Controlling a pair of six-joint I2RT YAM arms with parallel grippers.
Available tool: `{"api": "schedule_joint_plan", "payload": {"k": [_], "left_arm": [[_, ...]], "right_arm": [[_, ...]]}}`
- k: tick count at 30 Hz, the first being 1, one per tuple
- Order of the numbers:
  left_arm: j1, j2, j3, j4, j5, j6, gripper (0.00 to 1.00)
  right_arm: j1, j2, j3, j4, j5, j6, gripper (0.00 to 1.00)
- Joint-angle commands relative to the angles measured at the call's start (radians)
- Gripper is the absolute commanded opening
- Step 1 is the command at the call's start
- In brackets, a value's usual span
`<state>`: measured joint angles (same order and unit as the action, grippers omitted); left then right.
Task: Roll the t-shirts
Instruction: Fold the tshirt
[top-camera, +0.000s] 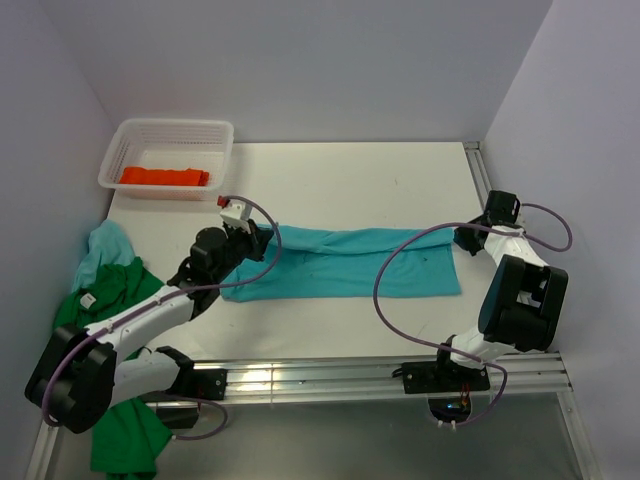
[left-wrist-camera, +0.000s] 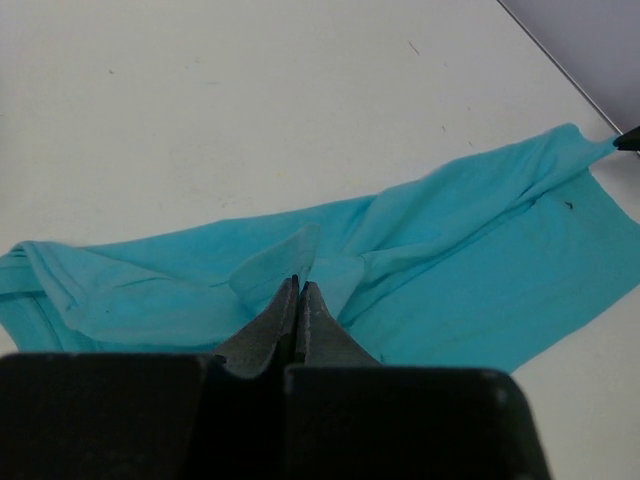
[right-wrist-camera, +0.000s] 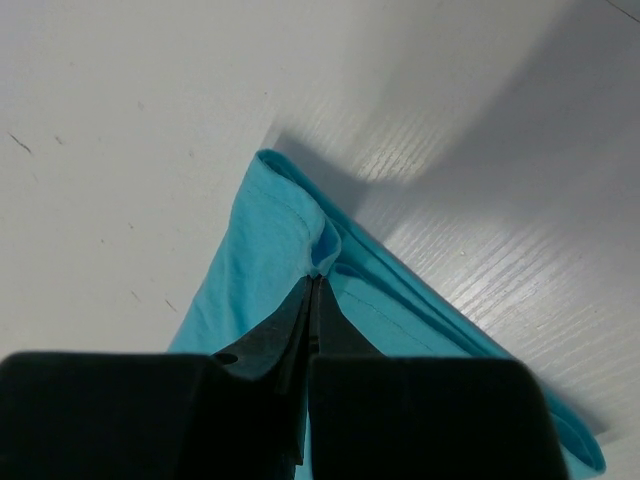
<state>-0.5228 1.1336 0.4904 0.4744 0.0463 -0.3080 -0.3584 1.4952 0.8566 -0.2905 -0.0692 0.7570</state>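
Note:
A turquoise t-shirt (top-camera: 350, 265) lies folded into a long flat strip across the middle of the table. My left gripper (top-camera: 262, 240) is shut on its left end, where a small ridge of cloth (left-wrist-camera: 285, 255) stands up at the left gripper's (left-wrist-camera: 298, 285) tips. My right gripper (top-camera: 462, 238) is shut on the far right corner, and the hem (right-wrist-camera: 325, 245) puckers at the right gripper's (right-wrist-camera: 315, 276) tips. An orange-red t-shirt (top-camera: 165, 177) lies in the basket. A second turquoise t-shirt (top-camera: 105, 250) and a bright green one (top-camera: 110, 295) are heaped at the left edge.
The white mesh basket (top-camera: 215, 140) stands at the back left corner. Green cloth (top-camera: 125, 435) hangs past the front left, beside the left arm's base. A metal rail (top-camera: 330, 375) runs along the near edge. Walls close the left, back and right sides.

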Motion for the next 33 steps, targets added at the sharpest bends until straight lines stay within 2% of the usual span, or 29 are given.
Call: {"api": "schedule_joint_plan", "payload": {"k": [1, 4, 10, 14, 17, 24, 25, 27, 28, 29, 30, 31, 33], "left_arm": [[-0.048, -0.037, -0.003, 0.004, -0.078, 0.007, 0.0], [-0.101, -0.054, -0.018, 0.0, -0.137, 0.0, 0.0], [-0.14, -0.11, -0.073, -0.045, -0.266, -0.043, 0.01], [-0.144, -0.13, -0.104, -0.072, -0.257, -0.059, 0.06], [-0.143, -0.136, -0.13, -0.074, -0.237, -0.082, 0.06], [-0.144, -0.17, -0.142, -0.102, -0.287, -0.125, 0.06], [-0.144, -0.178, -0.145, -0.102, -0.286, -0.125, 0.06], [-0.144, -0.195, -0.148, -0.103, -0.284, -0.131, 0.18], [-0.144, -0.204, -0.159, -0.102, -0.278, -0.128, 0.22], [-0.144, -0.216, -0.165, -0.091, -0.26, -0.122, 0.28], [-0.144, -0.248, -0.173, -0.086, -0.253, -0.118, 0.3], [-0.144, -0.267, -0.188, -0.085, -0.25, -0.118, 0.31], [-0.146, -0.337, -0.207, -0.079, -0.243, -0.117, 0.35]], "right_arm": [[-0.011, 0.008, 0.01, 0.03, 0.006, -0.012, 0.0], [-0.013, 0.008, 0.006, 0.027, 0.014, -0.01, 0.0], [-0.014, 0.017, -0.008, 0.034, 0.012, -0.005, 0.0], [-0.014, 0.022, -0.027, 0.047, 0.008, -0.005, 0.0], [-0.014, 0.013, -0.051, 0.05, 0.023, -0.001, 0.0], [-0.014, 0.002, -0.091, 0.071, 0.028, 0.002, 0.0], [-0.014, 0.008, -0.088, 0.071, 0.026, -0.001, 0.04], [-0.014, 0.014, -0.08, 0.06, 0.022, -0.008, 0.11], [-0.014, 0.013, -0.082, 0.062, 0.02, -0.011, 0.22], [-0.013, -0.001, -0.082, 0.068, 0.019, -0.013, 0.26], [-0.013, -0.012, -0.085, 0.067, 0.026, -0.01, 0.31], [-0.013, -0.024, -0.088, 0.067, 0.028, -0.013, 0.41], [-0.011, -0.065, -0.093, 0.073, 0.032, -0.022, 0.44]]}}
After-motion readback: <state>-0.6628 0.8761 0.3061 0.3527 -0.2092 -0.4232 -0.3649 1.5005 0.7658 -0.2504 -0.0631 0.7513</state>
